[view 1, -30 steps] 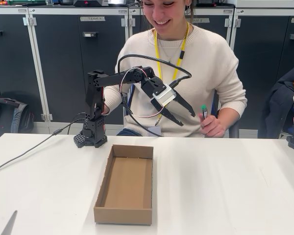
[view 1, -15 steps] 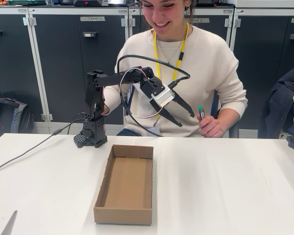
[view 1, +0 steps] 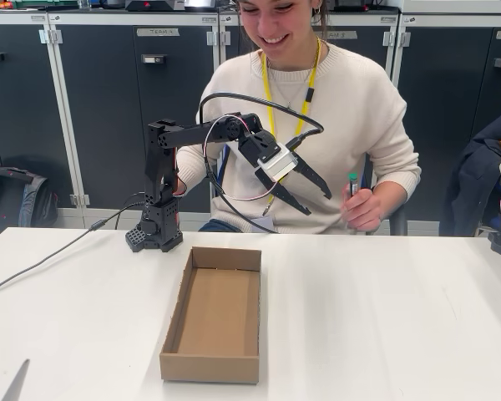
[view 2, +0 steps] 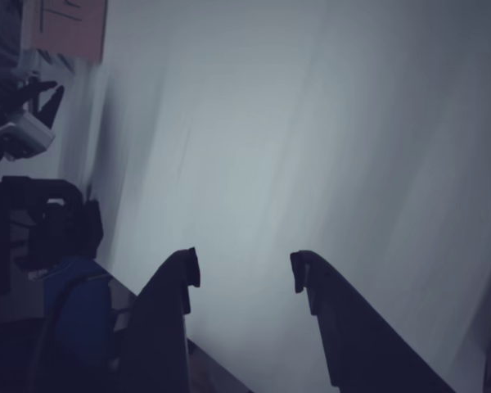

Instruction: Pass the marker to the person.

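Fixed view: the marker (view 1: 352, 185) is held upright in the hand (view 1: 361, 209) of the person (view 1: 351, 109), who is seated behind the white table (view 1: 384, 317), its green cap uppermost and the hand raised just above the table's far edge. The gripper (view 1: 319, 202) is seen raised above the table near the marker but apart from it, its jaws spread with nothing between them. An open cardboard box (view 1: 214, 314) is set on the table in front of the arm's base.
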